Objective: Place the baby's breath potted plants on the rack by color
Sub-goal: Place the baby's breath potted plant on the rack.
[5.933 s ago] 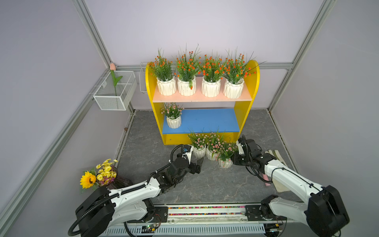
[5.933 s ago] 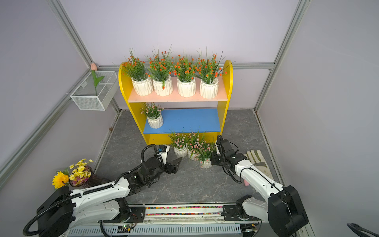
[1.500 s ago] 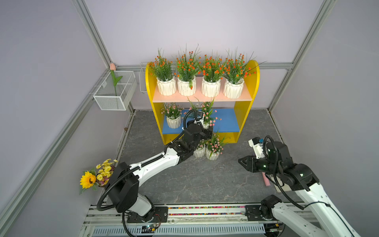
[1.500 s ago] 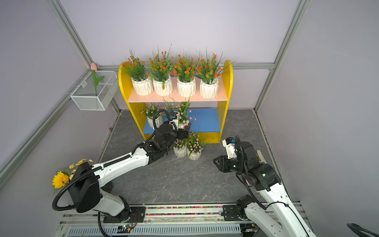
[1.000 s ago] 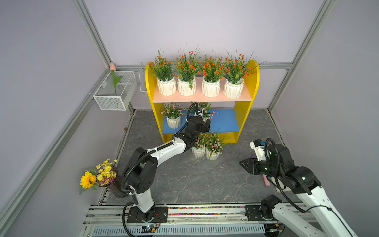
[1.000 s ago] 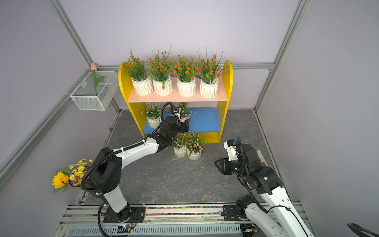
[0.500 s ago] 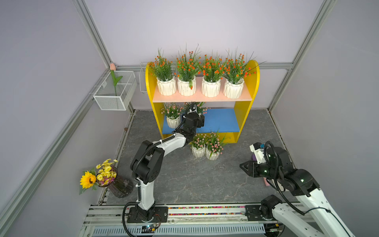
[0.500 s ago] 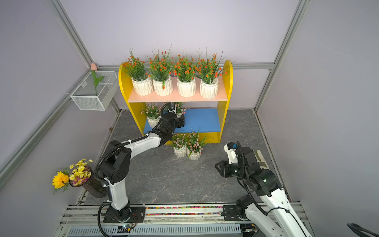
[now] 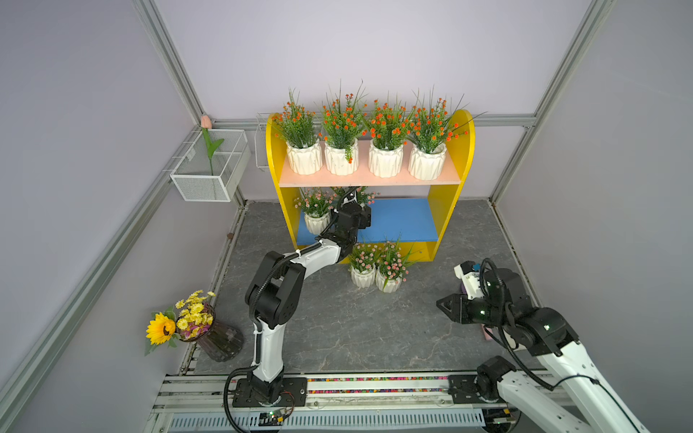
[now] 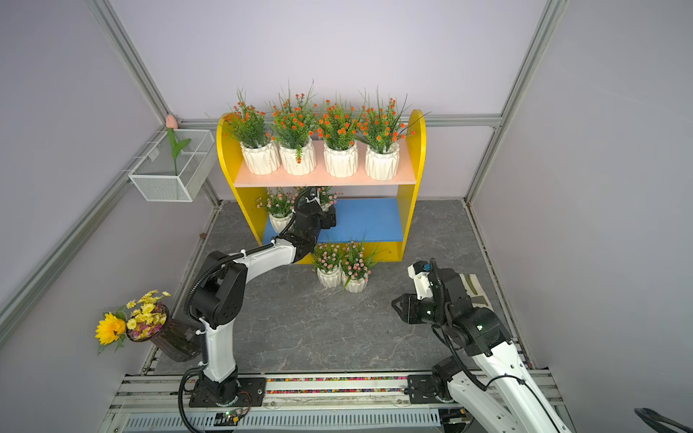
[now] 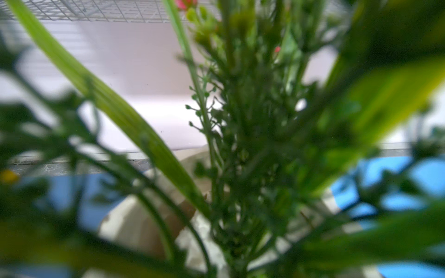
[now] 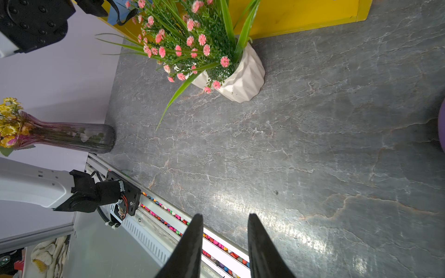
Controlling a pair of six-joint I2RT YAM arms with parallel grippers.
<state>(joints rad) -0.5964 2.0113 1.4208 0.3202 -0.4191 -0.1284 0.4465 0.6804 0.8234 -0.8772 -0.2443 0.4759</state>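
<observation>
Left fingers [image 9: 360,217] — grip hidden by foliage, can't tell — are at a pink plant [image 9: 360,194] under the upper board [image 9: 375,179], where snagged sprigs could tip it; right fingers [image 12: 224,216] narrow, empty.

You cannot see how the left gripper [image 9: 360,210] stands: its jaws and the pot of the pink-bloomed plant [image 9: 363,195] lie hidden behind its wrist (the left wrist view is blurred green).

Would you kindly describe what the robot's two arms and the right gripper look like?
Both the left arm and right arm have white links joined by black housings, with black cables looped alongside. The right gripper has two slim black fingers tapering to points.
</observation>
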